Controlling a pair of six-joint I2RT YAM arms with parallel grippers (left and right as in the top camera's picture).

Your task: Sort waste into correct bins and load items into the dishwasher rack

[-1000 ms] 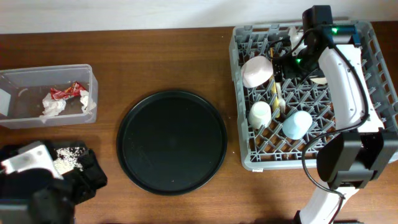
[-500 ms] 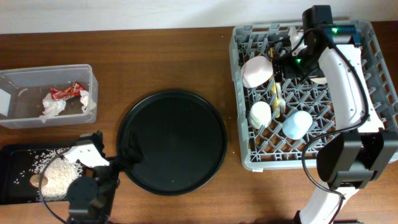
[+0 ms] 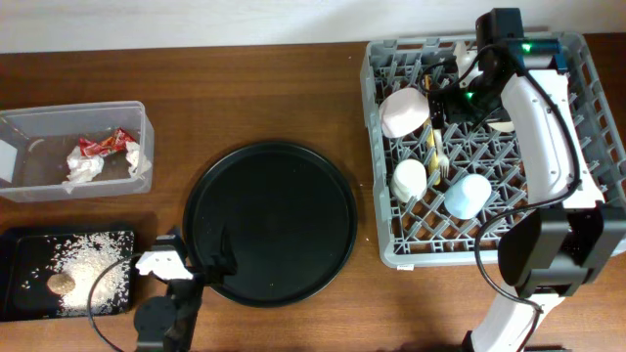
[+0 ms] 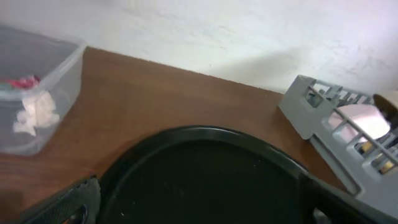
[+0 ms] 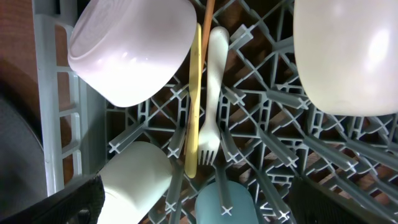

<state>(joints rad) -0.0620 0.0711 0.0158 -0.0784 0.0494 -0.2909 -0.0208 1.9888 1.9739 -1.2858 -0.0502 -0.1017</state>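
Observation:
The grey dishwasher rack (image 3: 383,210) holds the pinkish-white bowl (image 3: 403,112), small cream cup (image 3: 409,179), light blue cup (image 3: 467,195) and yellow chopsticks (image 3: 430,147). My right gripper (image 3: 442,96) hovers over them, open and empty (image 5: 202,208). Its view shows the bowl (image 5: 134,46), cream plate (image 5: 348,56), white fork (image 5: 211,99), chopsticks (image 5: 194,106) and both cups. The clear tub (image 3: 20,122) holds white tissue (image 3: 86,168) and the red wrapper (image 3: 103,145). The flat black tray (image 3: 24,244) holds rice (image 3: 93,264) and a brown lump (image 3: 61,283). My left gripper (image 3: 196,266) is open and empty (image 4: 199,210).
The large round black serving tray (image 3: 271,223) lies mid-table; my left gripper hovers above its left rim. The right arm stretches over the rack's right side. A white wall runs along the table's far edge.
My left arm has swung right, off the flat black tray to the round tray's left rim, uncovering the rice and brown lump. The right arm has not moved.

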